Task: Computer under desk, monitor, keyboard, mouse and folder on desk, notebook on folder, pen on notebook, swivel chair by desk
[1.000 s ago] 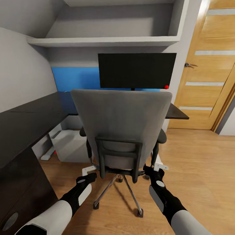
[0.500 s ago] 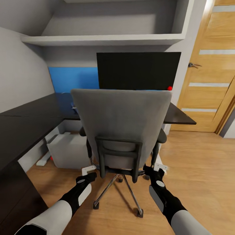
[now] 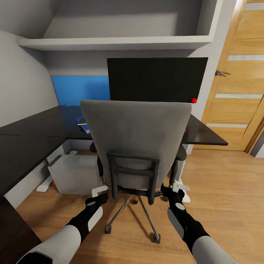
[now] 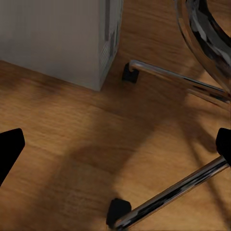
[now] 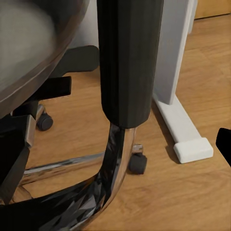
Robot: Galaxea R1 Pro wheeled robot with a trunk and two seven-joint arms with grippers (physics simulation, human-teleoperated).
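The desk [image 3: 33, 128] looms larger now at left as I roll the swivel chair [image 3: 136, 139], frame centre, toward it; left gripper [image 3: 98, 193] and right gripper [image 3: 175, 190] brace it, closure unclear.

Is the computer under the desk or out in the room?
Under. The computer stands on the floor beneath the black desk, left of the chair.
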